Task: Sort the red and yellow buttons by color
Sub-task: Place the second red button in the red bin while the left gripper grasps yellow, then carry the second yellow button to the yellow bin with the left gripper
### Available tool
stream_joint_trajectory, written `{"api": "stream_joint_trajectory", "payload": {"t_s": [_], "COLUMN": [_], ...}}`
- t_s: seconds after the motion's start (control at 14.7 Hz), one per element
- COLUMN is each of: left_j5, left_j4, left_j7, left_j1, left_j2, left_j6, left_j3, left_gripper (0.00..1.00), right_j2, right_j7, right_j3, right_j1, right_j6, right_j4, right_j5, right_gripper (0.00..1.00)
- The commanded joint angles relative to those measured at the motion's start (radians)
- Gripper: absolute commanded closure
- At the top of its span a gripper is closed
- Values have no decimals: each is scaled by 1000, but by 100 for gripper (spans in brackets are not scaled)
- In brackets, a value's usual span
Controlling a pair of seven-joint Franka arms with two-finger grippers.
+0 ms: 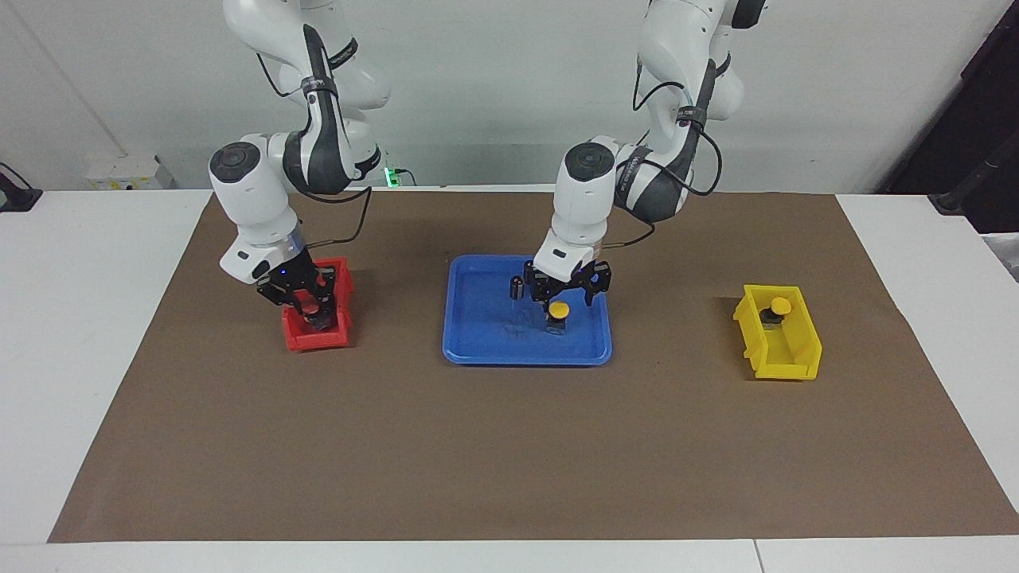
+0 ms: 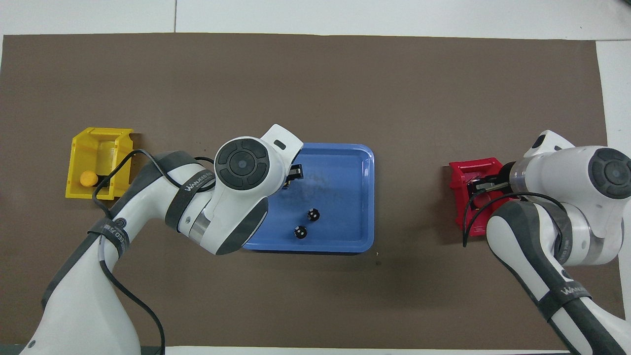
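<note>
A yellow button (image 1: 560,310) stands upright in the blue tray (image 1: 478,334), toward the left arm's end of it. My left gripper (image 1: 562,301) is low over this button, open, with a finger on each side of the cap. In the overhead view the left arm hides this button. A second yellow button (image 1: 778,306) (image 2: 88,177) lies in the yellow bin (image 1: 788,350) (image 2: 98,143). My right gripper (image 1: 306,306) (image 2: 482,186) is down inside the red bin (image 1: 318,338) (image 2: 461,177). A dark button body (image 1: 321,320) shows under it. I see no red cap clearly.
Two small dark cylinders (image 2: 313,214) (image 2: 300,232) without coloured caps stand in the blue tray (image 2: 345,162), on the side nearer the robots. One of them (image 1: 516,286) shows beside the left gripper. A brown mat (image 1: 509,446) covers the table.
</note>
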Motion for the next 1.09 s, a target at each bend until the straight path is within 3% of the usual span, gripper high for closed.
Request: {"api": "stream_joint_trajectory", "payload": {"t_s": [0.0, 0.14, 0.2, 0.27, 0.34, 0.54, 0.68, 0.82, 1.02], "left_j5": [7, 7, 7, 7, 7, 11, 26, 43, 38], "left_j4": [-15, -6, 0, 3, 8, 32, 147, 267, 283], "left_j7": [-39, -48, -68, -80, -94, -100, -68, 100, 478], "left_j1": [-25, -31, -32, -37, -38, -37, -5, 87, 292], "left_j2": [20, 33, 33, 36, 40, 44, 41, 14, -48], "left_j6": [54, 59, 53, 52, 45, 19, -131, -301, -375], "left_j3": [17, 17, 18, 18, 20, 23, 52, 66, 67], "left_gripper": [14, 21, 80, 99, 99, 99, 99, 99, 99], "right_j2": [-19, 12, 16, 12, 1, -20, -14, -13, -10], "right_j7": [-31, -52, -51, -45, -40, -7, -7, -7, -6], "right_j3": [4, 2, 2, 2, 2, -4, -4, -7, -15], "right_j1": [-14, -20, -20, -17, -11, -19, -48, -63, -62], "right_j6": [-22, -179, -268, -349, -429, -665, -797, -867, -875], "right_j4": [14, 149, 221, 287, 347, 511, 622, 689, 702], "right_j5": [15, 15, 15, 15, 17, 15, 1, -9, -42], "right_gripper": [38, 27, 26, 26, 25, 4, 0, 0, 0]}}
